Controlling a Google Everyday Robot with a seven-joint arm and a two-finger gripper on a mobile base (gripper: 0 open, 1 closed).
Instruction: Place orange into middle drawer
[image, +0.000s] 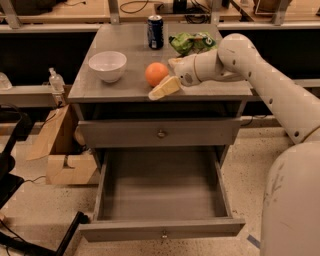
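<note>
Jaws open, straddling orange (156, 73). I see gripper (161, 78) reaching in from orange's right; drawer (160, 228) pulled out below orange.

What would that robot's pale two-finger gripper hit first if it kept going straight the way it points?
Most likely the round bright orange fruit: the gripper points left across the grey tabletop with fingers open, and the fruit sits right at their tips. Whether they already touch it is unclear.
</note>
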